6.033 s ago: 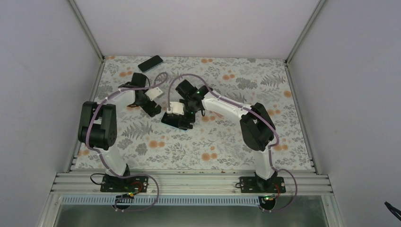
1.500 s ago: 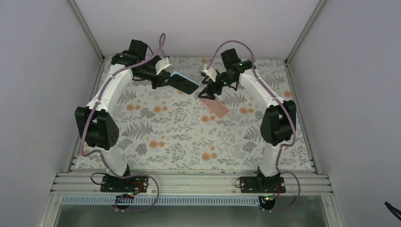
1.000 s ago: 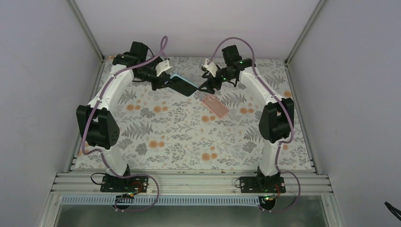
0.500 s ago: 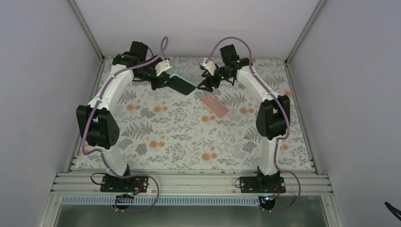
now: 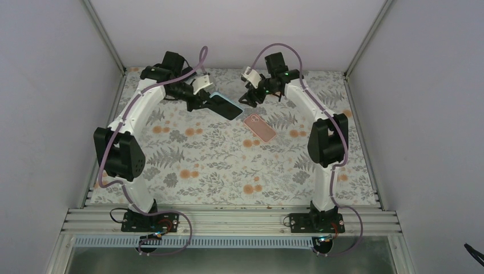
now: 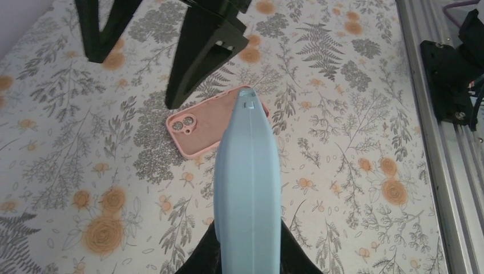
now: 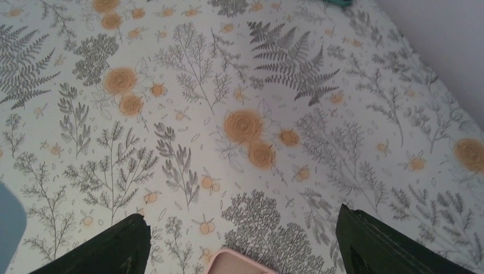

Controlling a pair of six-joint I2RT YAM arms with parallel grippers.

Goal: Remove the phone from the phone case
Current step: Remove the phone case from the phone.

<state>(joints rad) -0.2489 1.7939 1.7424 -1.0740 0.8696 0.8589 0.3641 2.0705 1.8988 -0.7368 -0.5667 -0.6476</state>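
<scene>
Left gripper (image 5: 204,103): you have it closed on the blue case (image 5: 225,107), both fingers (image 6: 208,261) pressed against its flat sides at one end.
Blue case, position: it is off the table (image 5: 228,171), jutting from your left gripper towards the middle of the far half of the workspace.
Blue case, look: from your left wrist camera you see only its light blue edge, smooth and rounded, with a small notch near the far tip. From overhead, the upturned face is dark with a blue border. You cannot tell from these views whether anything sits inside it.
Pink phone (image 5: 260,128): it lies flat on the floral table, right of centre, well clear of the blue case and touched by neither gripper.
Pink phone, look: a salmon pink slab with rounded corners and a raised square bump holding two lenses in one corner, so its back faces up.
Right gripper (image 5: 246,101): your jaws are spread wide and hold nothing. It hovers over the table just beyond the lens end of the pink phone.
Right wrist camera: you see a pink corner at the bottom edge, between the two dark fingers (image 7: 122,246).
</scene>
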